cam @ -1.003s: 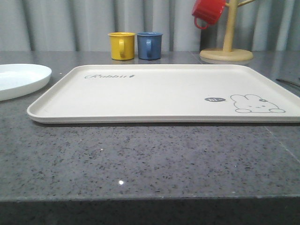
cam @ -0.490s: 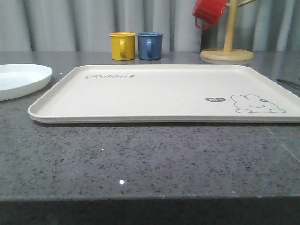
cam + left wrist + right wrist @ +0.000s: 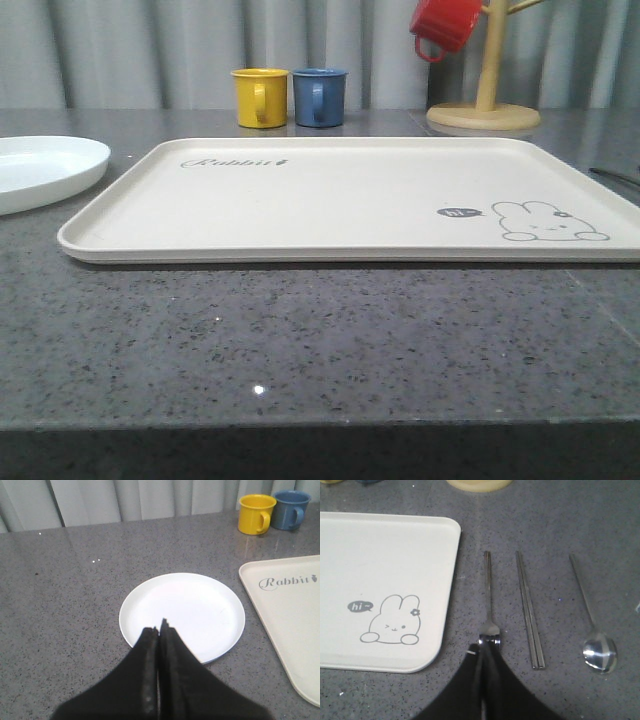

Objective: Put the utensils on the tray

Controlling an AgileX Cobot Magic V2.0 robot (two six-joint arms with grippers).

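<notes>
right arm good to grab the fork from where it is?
Probably yes. The right gripper hangs right over the fork head, with the fork lying clear of the tray and chopsticks. Its jaws look shut, so it must open first.

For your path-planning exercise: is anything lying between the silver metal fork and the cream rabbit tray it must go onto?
Nothing visible. In the right wrist view, only bare grey counter separates the silver metal fork from the cream rectangular tray; the flat metal chopsticks lie on its far side.

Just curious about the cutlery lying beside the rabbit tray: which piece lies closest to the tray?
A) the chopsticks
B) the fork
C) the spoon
B: the fork lies right beside the tray, with the chopsticks next and the spoon farthest.
</notes>
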